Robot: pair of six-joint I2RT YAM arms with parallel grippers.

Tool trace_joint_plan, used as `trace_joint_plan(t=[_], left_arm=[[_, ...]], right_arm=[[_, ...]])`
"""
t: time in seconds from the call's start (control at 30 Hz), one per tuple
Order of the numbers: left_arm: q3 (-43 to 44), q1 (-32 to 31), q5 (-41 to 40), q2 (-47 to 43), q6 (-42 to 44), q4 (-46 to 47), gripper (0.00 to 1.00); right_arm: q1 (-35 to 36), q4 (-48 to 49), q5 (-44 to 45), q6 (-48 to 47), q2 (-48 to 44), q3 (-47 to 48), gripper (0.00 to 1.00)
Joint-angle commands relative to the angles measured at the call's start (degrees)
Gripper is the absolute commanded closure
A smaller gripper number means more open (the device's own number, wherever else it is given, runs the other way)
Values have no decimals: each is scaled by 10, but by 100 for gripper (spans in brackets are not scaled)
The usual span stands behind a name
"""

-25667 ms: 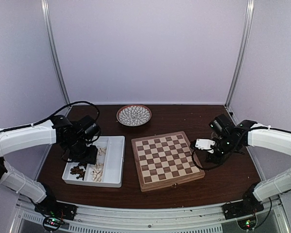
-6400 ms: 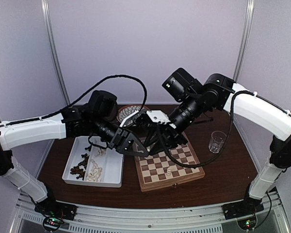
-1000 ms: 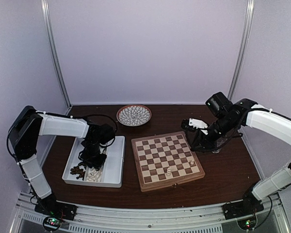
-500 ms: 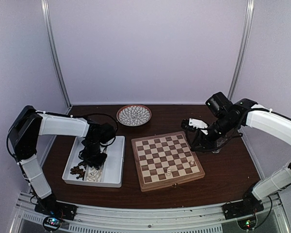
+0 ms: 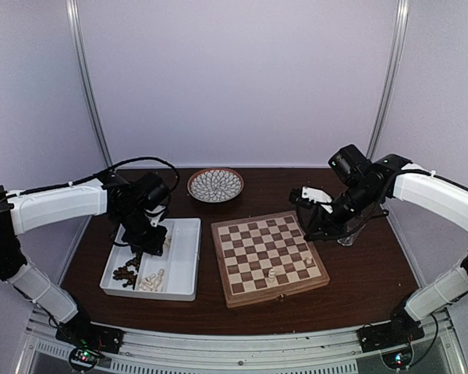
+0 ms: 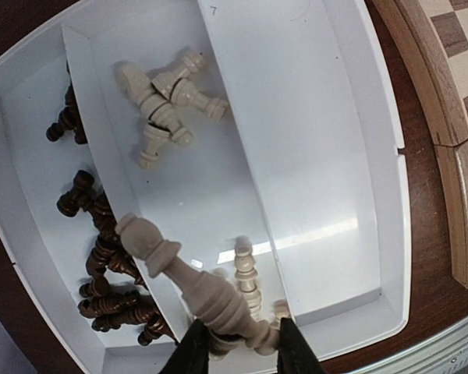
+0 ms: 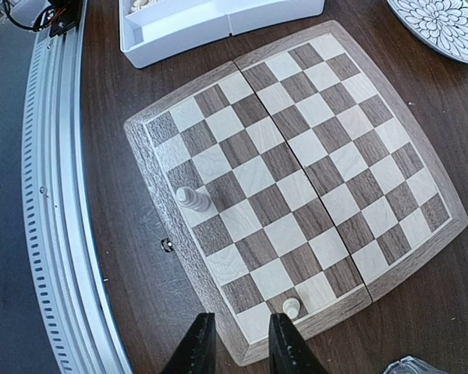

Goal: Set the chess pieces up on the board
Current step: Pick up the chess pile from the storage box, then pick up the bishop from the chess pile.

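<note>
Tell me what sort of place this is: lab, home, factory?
Probably a lab robot test cell: plain pale enclosure walls, an aluminium mounting rail at the near edge, and a chessboard beside a white tray.

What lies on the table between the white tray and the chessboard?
Nothing. Only a narrow bare strip of dark table separates the white tray from the chessboard; the top and left wrist views show it.

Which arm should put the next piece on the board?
Left: the left claw grips a cream piece above the tray, ready to carry over. The right claw hangs open and empty by the board edge.
</note>
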Motion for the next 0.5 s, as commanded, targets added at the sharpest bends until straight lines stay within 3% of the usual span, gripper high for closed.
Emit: trace_joint_plan(t=[0.0,0.23,0.47], left_arm=[[-26,7,60,-26,-6,58,97],[-114,38,250,-116,42,197,95],[-167,68,417,-194,52,302,95]], right_arm=[[1,-12,-28,3,9,26,73],[47,-32,-30,-7,50,77,73],[110,38,-63,53,158,183,72]])
